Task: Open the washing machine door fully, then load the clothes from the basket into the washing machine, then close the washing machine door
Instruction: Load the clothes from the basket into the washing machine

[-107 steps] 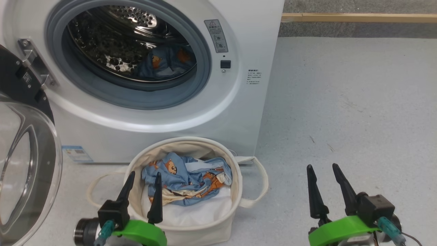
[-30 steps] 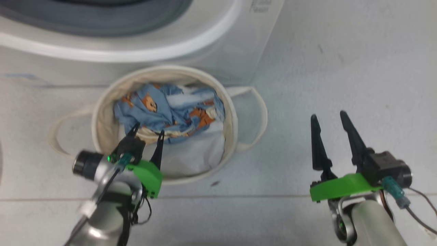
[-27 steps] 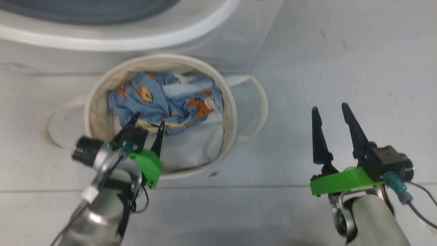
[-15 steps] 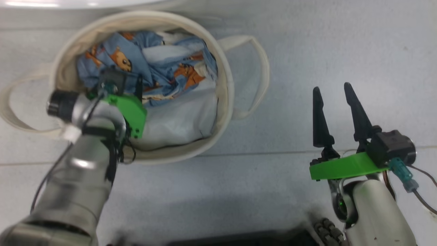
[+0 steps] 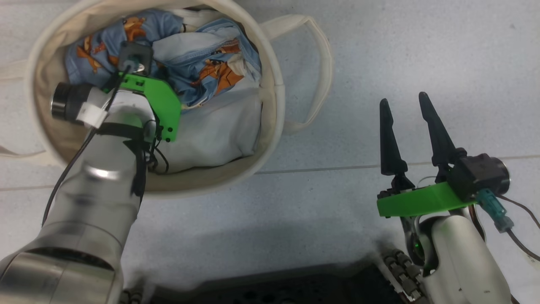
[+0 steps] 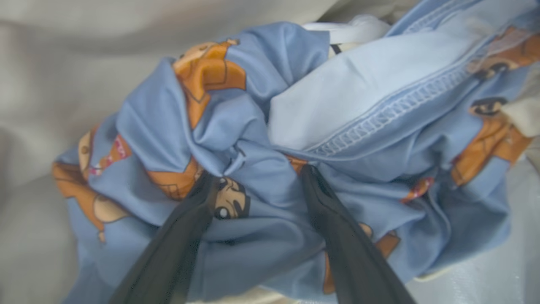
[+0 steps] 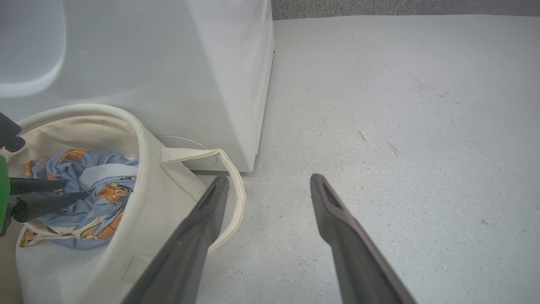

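Note:
The cream basket (image 5: 270,84) stands on the floor against the white washing machine (image 7: 190,63). In it lie the light blue bear-print clothes (image 5: 211,71) on a white liner (image 5: 219,126). My left gripper (image 6: 257,177) reaches down into the basket, open, both fingertips pressed into the clothes (image 6: 261,139) with a bunched fold between them. The right wrist view shows those same left fingers (image 7: 55,198) lying on the cloth (image 7: 105,198). My right gripper (image 5: 403,99) hangs open over bare floor to the right of the basket, holding nothing. The washing machine door is out of view.
The basket's right loop handle (image 5: 316,63) sticks out above the floor between basket and right gripper (image 7: 269,179). Grey speckled floor (image 7: 400,126) stretches to the right of the machine. My dark base (image 5: 274,287) shows at the bottom edge.
The head camera has tilted down, so machine and door left its picture. My left gripper has dropped from the basket's near rim down onto the clothes. Both grippers stayed open.

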Controlling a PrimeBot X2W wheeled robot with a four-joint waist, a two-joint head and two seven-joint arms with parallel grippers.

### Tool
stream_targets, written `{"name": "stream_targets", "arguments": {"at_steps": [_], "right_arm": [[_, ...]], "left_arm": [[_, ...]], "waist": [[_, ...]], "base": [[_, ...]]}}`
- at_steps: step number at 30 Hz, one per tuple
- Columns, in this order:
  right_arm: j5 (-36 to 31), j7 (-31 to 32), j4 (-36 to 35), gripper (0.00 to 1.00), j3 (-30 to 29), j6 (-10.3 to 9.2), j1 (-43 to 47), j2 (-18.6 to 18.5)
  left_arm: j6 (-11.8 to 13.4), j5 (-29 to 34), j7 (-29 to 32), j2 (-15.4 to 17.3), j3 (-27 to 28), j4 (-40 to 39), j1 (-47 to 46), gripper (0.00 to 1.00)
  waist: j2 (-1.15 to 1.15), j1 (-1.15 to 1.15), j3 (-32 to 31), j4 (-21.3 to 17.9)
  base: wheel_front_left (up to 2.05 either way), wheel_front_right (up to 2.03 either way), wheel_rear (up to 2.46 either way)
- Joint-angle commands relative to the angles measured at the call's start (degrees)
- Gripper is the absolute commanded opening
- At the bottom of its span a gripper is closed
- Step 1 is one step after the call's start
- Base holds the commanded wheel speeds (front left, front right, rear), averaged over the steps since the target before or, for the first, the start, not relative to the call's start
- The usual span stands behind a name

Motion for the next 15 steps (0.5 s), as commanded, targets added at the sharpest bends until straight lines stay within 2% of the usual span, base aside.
{"name": "stream_targets", "arguments": {"at_steps": [1,8,11,15], "right_arm": [[0.3,-0.3,-1.6,1.0,1.5,0.05,1.6,-0.1],[0.0,-0.3,-1.4,1.0,2.0,0.05,1.8,-0.1],[-0.1,-0.3,-1.4,1.0,2.2,0.05,1.8,-0.1],[-0.5,-0.3,-1.5,1.0,2.0,0.05,1.6,-0.1]], "left_arm": [[-0.1,1.5,-0.2,1.5,-0.7,-0.4,0.0,1.0],[-4.1,1.6,1.4,1.1,-3.1,-0.4,0.3,1.0],[-3.2,2.7,2.7,1.1,-4.9,-0.3,0.6,1.0],[-1.9,3.7,1.1,1.0,-6.8,-0.3,0.4,1.0]], "waist": [[0.0,0.0,0.6,-0.3],[0.0,0.0,1.2,-0.1],[0.0,0.0,1.4,0.2],[0.0,0.0,1.9,0.6]], "base": [[0.0,0.0,0.0],[0.0,0.0,0.0],[0.0,0.0,0.0],[0.0,0.0,0.0]]}}
